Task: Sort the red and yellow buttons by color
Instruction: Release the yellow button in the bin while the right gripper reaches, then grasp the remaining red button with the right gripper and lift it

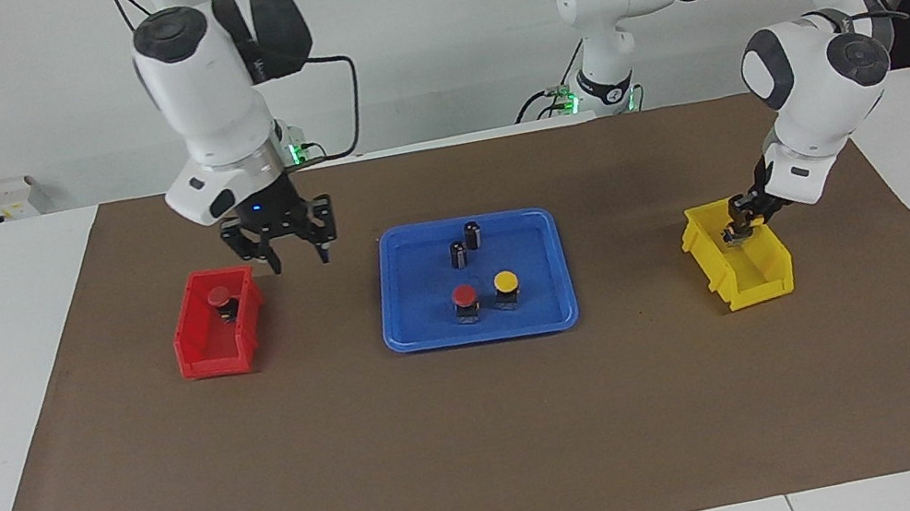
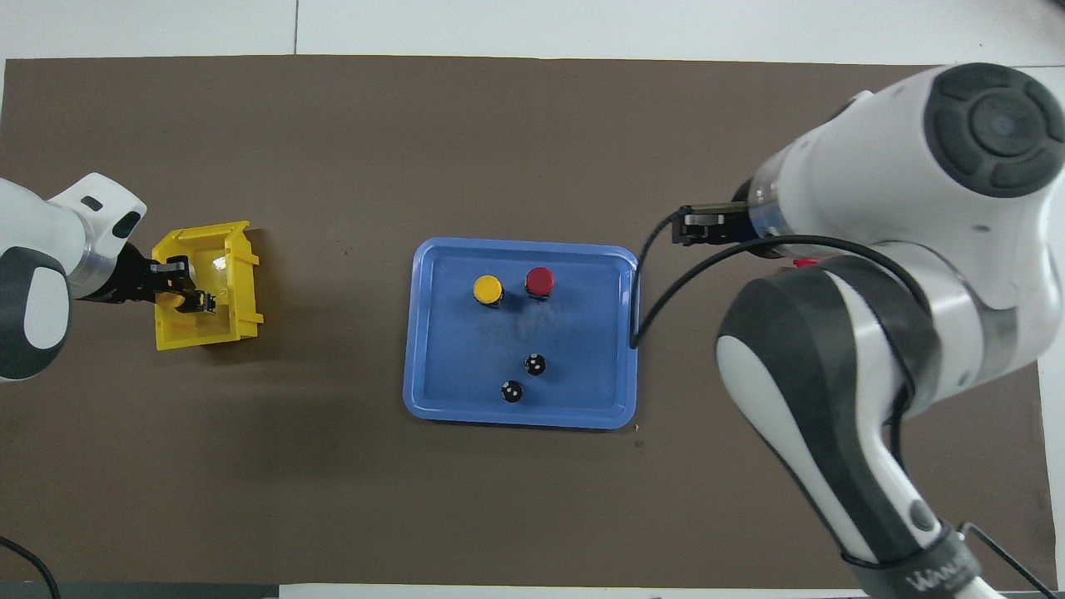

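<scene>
A red button [image 1: 463, 296] [image 2: 540, 279] and a yellow button [image 1: 506, 282] [image 2: 487, 289] stand side by side in the blue tray [image 1: 483, 335] [image 2: 520, 420]. Another red button [image 1: 218, 297] lies in the red bin [image 1: 216, 358]. My right gripper [image 1: 296, 255] is open and empty, raised over the mat between the red bin and the tray. My left gripper [image 1: 736, 229] [image 2: 185, 287] is down inside the yellow bin [image 1: 759, 281] [image 2: 241, 283], shut on the second yellow button [image 2: 200, 301]. In the overhead view my right arm hides nearly all of the red bin.
Two small dark cylinders [image 1: 458, 253] [image 1: 473, 234] without coloured caps stand in the tray, nearer to the robots than the buttons; they also show in the overhead view [image 2: 535, 363] [image 2: 512, 391]. A brown mat [image 1: 487, 437] covers the table.
</scene>
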Tool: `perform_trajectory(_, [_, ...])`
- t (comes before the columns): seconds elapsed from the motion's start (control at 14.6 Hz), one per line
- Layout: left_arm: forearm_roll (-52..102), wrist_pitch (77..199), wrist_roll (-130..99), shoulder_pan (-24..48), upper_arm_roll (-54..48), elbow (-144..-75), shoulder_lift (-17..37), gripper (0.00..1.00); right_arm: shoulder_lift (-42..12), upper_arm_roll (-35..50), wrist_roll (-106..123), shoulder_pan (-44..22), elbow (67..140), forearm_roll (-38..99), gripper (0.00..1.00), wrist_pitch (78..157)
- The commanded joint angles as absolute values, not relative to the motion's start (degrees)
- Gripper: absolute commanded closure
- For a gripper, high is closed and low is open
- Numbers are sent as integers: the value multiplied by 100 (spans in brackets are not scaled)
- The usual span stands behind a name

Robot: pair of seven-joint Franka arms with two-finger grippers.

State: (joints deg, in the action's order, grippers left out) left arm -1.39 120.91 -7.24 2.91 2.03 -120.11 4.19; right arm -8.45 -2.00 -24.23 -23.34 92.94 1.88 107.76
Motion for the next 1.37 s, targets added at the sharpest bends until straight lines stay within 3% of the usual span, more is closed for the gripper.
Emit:
perform_trajectory(0.0, [-246,12392,-677,413,246,-12453,202,98,-1608,-246,-2995,-2591,8761,369,31,11228])
perform_trajectory(0.07, [-246,12480,-677,413,246,-12515,211,97,-1608,-246,-3041,-2662,8989,369,31,11450])
perform_trajectory(0.14, [-246,12628,-677,413,246,-12585,220,85,-1635,-246,-3163,-2794,9000,378,32,11522])
perform_trajectory(0.21, [-246,12691,-651,404,246,-12595,220,63,-1817,-246,-3564,-3021,8913,291,32,11540])
perform_trajectory(0.27, [-246,12683,-598,404,246,-12595,220,49,-2054,-255,-3829,-3163,8755,273,32,11618])
perform_trajectory(0.62, [-246,12333,-606,413,246,-12323,237,39,-2627,-255,-4095,-3533,8893,176,32,12259])
perform_trajectory(0.82, [-246,11289,-598,413,229,-11500,211,39,-2567,-246,-4096,-3551,9271,132,32,12366])
perform_trajectory(0.89, [-246,10833,-545,404,229,-11122,202,34,-2532,-246,-4087,-3551,9351,54,32,12358])
perform_trajectory(0.96, [-246,10524,-449,378,229,-10796,193,1,-2496,-246,-4087,-3551,9430,-8,32,12357])
perform_trajectory(1.3, [-36,10001,88,430,167,-10160,132,0,-2373,-237,-4087,-3568,9825,-35,32,12568])
